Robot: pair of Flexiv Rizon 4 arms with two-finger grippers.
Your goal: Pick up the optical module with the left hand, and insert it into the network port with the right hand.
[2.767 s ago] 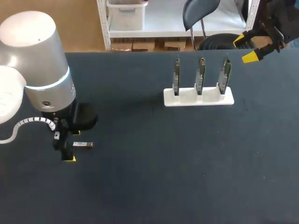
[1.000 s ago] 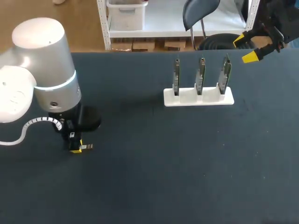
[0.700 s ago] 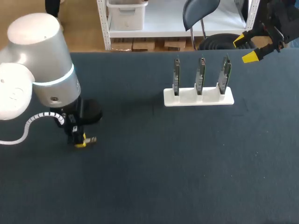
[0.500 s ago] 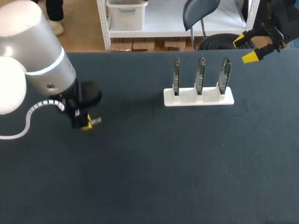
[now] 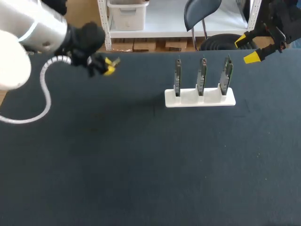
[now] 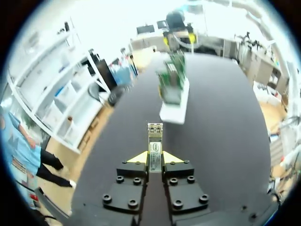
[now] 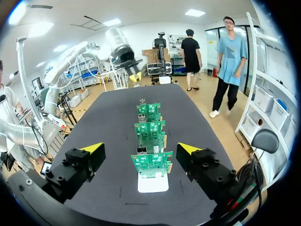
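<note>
Now the left claw (image 6: 155, 157) grips the module (image 6: 154, 139) by its tail, lifted off the tabletop (image 5: 141, 165) and swung toward the far edge within the last second. Pickup looks done. The right claw (image 5: 248, 48) hangs open past the rack of boards (image 5: 200, 98), probably awaiting handover.

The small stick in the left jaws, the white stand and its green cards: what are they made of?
The optical module looks like metal: silvery sheen. The white stand is probably plastic: smooth, matte. The green cards look like circuit boards: green coating, small metal parts.
</note>
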